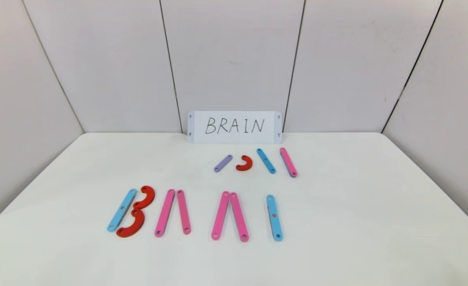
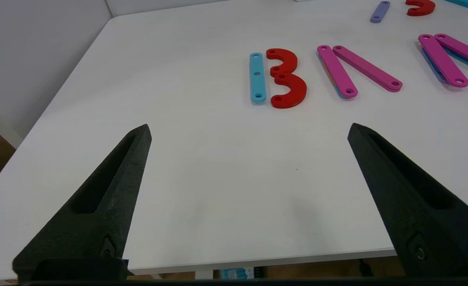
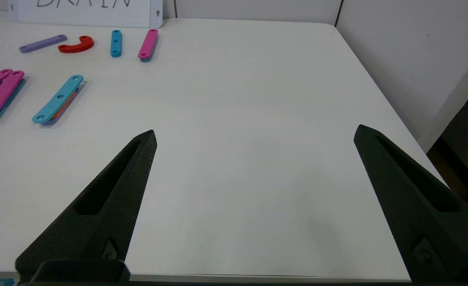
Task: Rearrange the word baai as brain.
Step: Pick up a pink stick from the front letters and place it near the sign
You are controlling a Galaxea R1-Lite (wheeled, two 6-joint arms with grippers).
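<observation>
Nothing is rearranged yet – the word baai [image 1: 196, 214] lies in front of the card [image 1: 234, 127], 4 spare pieces [image 1: 255, 162] between (untouched); left gripper [image 2: 249, 131] and right gripper [image 3: 253, 135] wide open, empty.

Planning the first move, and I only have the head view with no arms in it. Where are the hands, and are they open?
Observer: The left hand hovers open above the table near its front edge, short of the B.
Operator: And the right?
Observer: The right hand is open too, over bare table, holding nothing.
Operator: Anything under the blue I strip?
Observer: Yes, an orange piece peeks from beneath the blue I strip.
</observation>
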